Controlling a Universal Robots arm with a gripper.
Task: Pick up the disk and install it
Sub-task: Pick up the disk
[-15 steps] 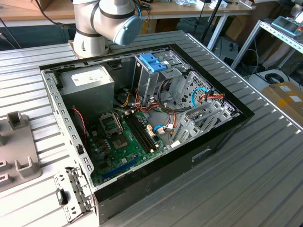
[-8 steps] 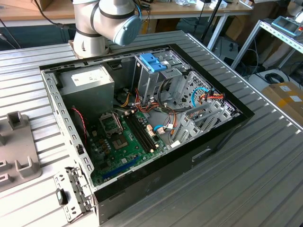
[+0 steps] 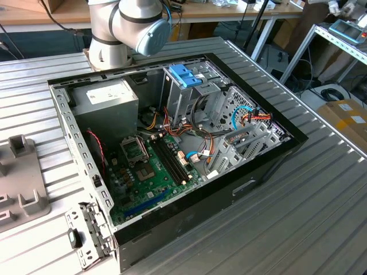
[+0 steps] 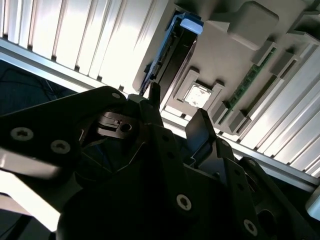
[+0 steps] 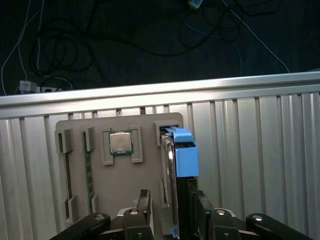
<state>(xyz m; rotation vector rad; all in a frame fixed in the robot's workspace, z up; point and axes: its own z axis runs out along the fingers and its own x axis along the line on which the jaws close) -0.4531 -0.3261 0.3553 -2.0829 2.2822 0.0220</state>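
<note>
Currently the black metal pincer (image 5: 172,194) stands with its fingers apart, above the disk (image 5: 179,160), not yet around it. The disk is a flat grey-metal slab with light-blue plastic rails, upright on edge in a slot of a matte grey holder plate (image 5: 145,175). A square processor chip (image 5: 120,142) sits in a neighbouring recess. The plate rests on the ribbed aluminium desk (image 5: 250,165). Beyond its edge, cables (image 5: 75,55) lie on a dark floor.
</note>
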